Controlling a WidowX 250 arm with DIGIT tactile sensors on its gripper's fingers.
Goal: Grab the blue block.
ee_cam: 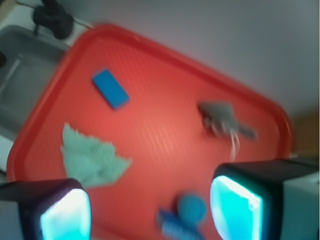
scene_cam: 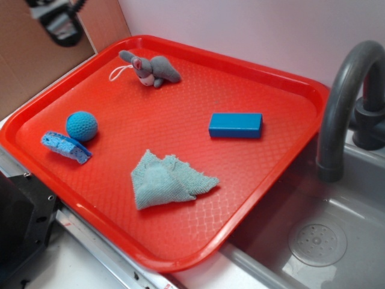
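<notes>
Claw (ee_cam: 150, 210) — jaws spread wide, holding nothing — hangs high over the red tray (ee_cam: 165, 165); blue block (ee_cam: 110, 89) lies well apart toward eleven o'clock, long axis running eleven-to-five.

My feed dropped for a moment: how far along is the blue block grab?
Nothing is done yet. The blue block lies untouched on the red tray, clear of the cloth. The hand is open, holds nothing, and sits high above the tray's ball side. Left: move over the block, descend, close, lift.
</notes>
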